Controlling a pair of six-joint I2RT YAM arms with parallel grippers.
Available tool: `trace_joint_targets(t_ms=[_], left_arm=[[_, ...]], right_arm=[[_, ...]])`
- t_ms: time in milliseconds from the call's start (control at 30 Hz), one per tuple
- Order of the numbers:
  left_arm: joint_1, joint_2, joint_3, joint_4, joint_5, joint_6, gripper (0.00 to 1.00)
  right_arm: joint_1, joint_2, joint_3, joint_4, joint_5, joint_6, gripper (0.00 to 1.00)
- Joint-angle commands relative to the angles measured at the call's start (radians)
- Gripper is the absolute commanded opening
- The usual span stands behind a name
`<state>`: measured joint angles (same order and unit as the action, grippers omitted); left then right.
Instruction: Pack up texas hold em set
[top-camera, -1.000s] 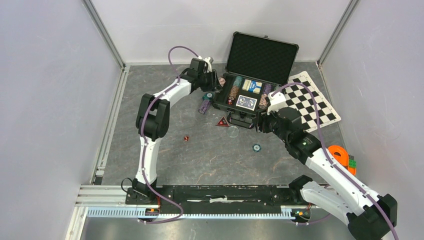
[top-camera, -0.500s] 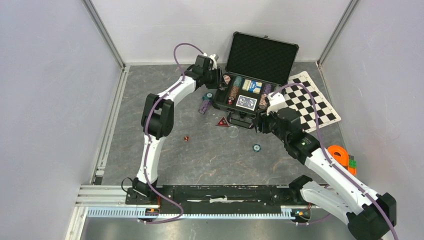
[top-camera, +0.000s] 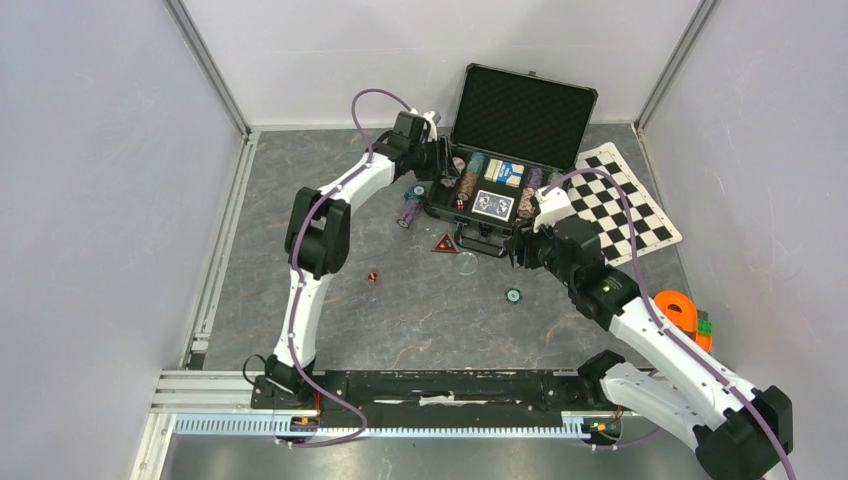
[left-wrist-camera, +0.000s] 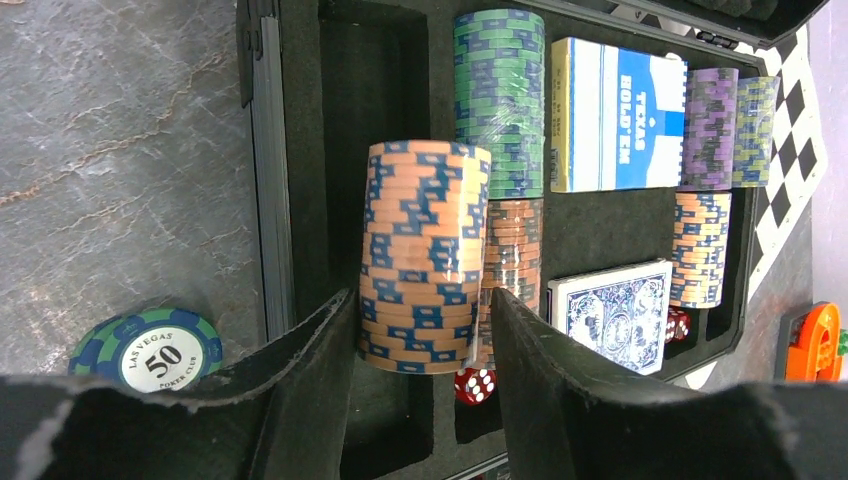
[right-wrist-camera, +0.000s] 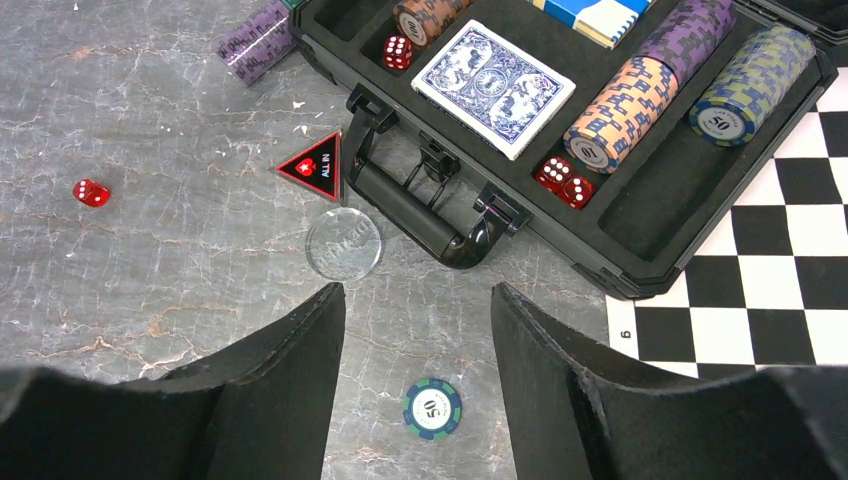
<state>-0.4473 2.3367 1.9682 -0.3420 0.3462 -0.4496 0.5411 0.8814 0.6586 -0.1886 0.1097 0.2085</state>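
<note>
The black case (top-camera: 525, 105) stands open at the back, lid up. Its tray holds chip stacks, a blue card deck (left-wrist-camera: 615, 315), a boxed deck (left-wrist-camera: 615, 115) and red dice (left-wrist-camera: 476, 385). My left gripper (top-camera: 447, 160) is opening around an orange-and-blue chip stack (left-wrist-camera: 425, 255), over the tray's empty left slot. My right gripper (right-wrist-camera: 417, 300) is open and empty above a loose green-and-blue 50 chip (right-wrist-camera: 432, 408) on the table. A red triangular marker (right-wrist-camera: 315, 167), a red die (right-wrist-camera: 90, 192) and a purple chip stack (right-wrist-camera: 255, 40) lie on the table.
A clear disc (right-wrist-camera: 343, 243) lies by the case handle (right-wrist-camera: 420, 215). Another 50 chip (left-wrist-camera: 160, 350) lies left of the case. The checkered mat (top-camera: 625, 205) is right of the case. An orange ring object (top-camera: 680, 308) sits by the right arm.
My left gripper has moved right with the chip stack, from beside the case's left edge to over the tray. The right arm has barely moved.
</note>
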Motion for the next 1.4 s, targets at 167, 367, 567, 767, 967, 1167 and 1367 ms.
trace_joint_targets(t_ms=[167,367,567,767,967,1167,1367], left_arm=[[-0.005,-0.079,0.047,0.005,-0.006,0.02,0.67],[-0.004,-0.151,-0.004,-0.006,-0.073,0.07,0.78],[-0.005,-0.223,-0.076,0.005,-0.112,0.08,0.78],[-0.006,-0.281,-0.186,0.044,-0.081,0.069,0.4],[-0.005,-0.291,-0.249,0.058,-0.063,0.059,0.16],[-0.008,-0.25,-0.255,0.063,-0.049,0.044,0.12],[-0.008,-0.196,-0.23,0.071,-0.037,0.042,0.12]], right_arm=[[0.0,-0.02,0.001,0.029,0.005,0.007,0.61],[0.0,-0.014,0.001,0.029,0.004,0.01,0.61],[0.0,-0.004,0.004,0.031,-0.002,0.014,0.61],[0.002,0.002,0.001,0.036,-0.011,0.022,0.61],[0.0,0.005,-0.002,0.043,-0.013,0.03,0.61],[0.0,0.007,-0.01,0.05,-0.011,0.035,0.62],[0.0,0.009,-0.01,0.05,-0.011,0.039,0.62]])
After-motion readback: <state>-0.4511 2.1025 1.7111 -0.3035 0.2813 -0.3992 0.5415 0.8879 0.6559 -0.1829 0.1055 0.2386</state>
